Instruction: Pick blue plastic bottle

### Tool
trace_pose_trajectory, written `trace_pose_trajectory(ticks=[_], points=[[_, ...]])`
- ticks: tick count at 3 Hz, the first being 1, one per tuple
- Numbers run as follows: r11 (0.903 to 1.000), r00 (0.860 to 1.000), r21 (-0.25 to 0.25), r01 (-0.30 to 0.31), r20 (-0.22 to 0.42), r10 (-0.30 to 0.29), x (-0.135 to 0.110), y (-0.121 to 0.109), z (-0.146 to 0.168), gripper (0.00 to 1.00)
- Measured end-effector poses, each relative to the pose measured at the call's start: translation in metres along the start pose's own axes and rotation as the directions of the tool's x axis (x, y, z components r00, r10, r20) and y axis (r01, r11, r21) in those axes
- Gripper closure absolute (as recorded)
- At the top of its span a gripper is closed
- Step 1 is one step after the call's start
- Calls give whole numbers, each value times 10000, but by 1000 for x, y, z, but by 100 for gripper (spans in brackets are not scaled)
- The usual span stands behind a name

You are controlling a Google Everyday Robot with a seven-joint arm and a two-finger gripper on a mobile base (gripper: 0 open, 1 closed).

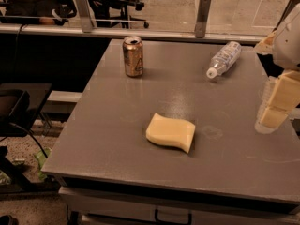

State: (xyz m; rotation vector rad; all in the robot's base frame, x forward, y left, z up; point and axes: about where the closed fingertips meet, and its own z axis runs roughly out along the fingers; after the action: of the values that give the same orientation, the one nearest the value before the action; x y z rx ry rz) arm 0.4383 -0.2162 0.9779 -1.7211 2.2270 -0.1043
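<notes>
The bottle lies on its side at the far right of the table. The end effector hangs nearer, at the right edge, spread open. Best to grip across the bottle's middle, so it can't roll.

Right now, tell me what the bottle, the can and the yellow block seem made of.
Blue plastic bottle: clear glossy plastic, see-through body, white cap.
Can: metal, bronze sheen with highlights.
Yellow block: likely foam sponge, matte, soft wavy edge.
End effector hangs by the right edge of the table, apart from all three.
</notes>
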Motion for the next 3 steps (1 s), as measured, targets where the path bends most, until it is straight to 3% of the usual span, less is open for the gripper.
trace_pose_trajectory(ticks=[2,3], points=[[9996,9996,138,230,-184,-228,-2,-10,4,0],[9971,9957,188,740,-567,-729,-2,-36,14,0]])
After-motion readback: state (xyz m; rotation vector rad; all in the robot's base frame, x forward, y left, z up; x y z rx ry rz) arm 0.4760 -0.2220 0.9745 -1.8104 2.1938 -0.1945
